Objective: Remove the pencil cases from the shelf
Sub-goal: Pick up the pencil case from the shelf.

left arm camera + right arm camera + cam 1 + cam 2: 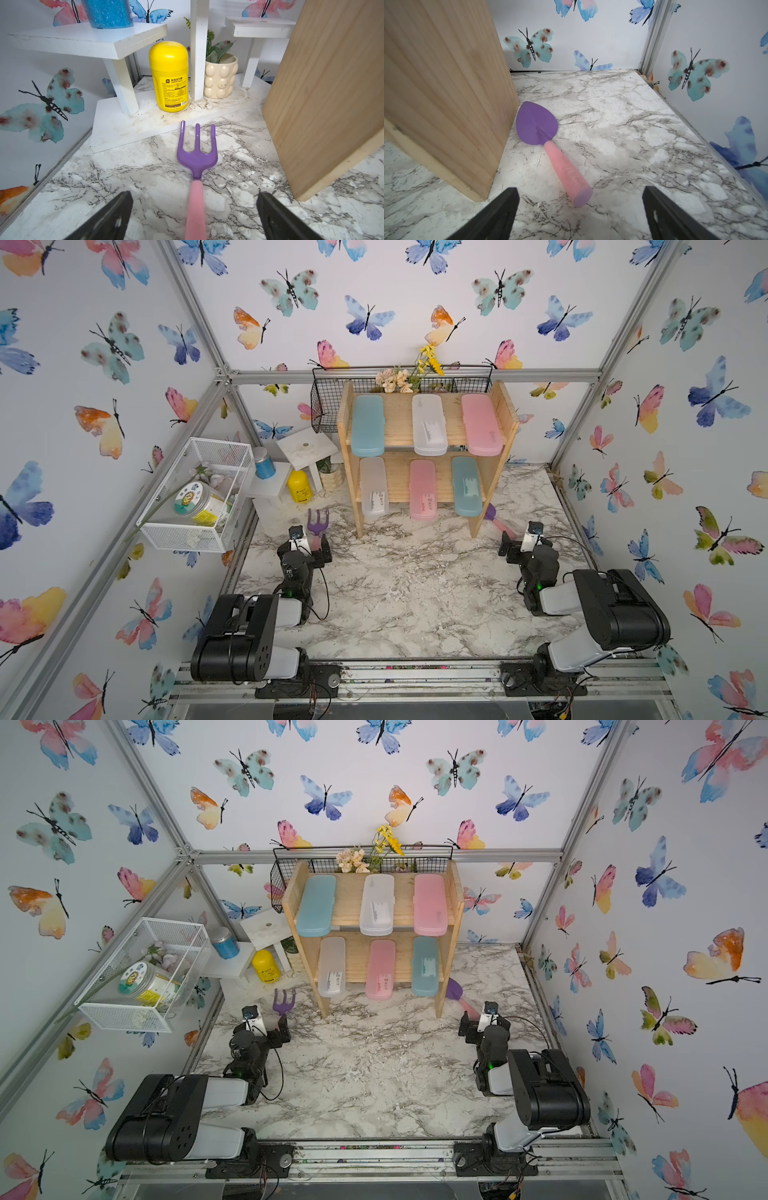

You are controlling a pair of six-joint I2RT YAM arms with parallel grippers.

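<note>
You see both grippers low on the counter (407,597), left gripper (194,209) and right gripper (581,207) with fingers spread, holding nothing. At 12 o'clock, 6 pencil cases (429,424) lie on the shelf (510,423).

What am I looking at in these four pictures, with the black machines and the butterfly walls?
Two pictures look down from overhead, side by side like a pair of eyes. They show two black-and-white robot arms on a marble-patterned tabletop, each ending in a two-fingered clamp: the left gripper and the right gripper.

The other two pictures come from small cameras on the arms' wrists. The left one looks at a purple garden fork with a pink handle, the right one at a purple trowel with a pink handle; both lie on the table.

Behind stands a light wooden two-tier shelf carrying six frosted plastic pencil cases, three on each tier.

Both clamps are open and hold nothing.
</note>
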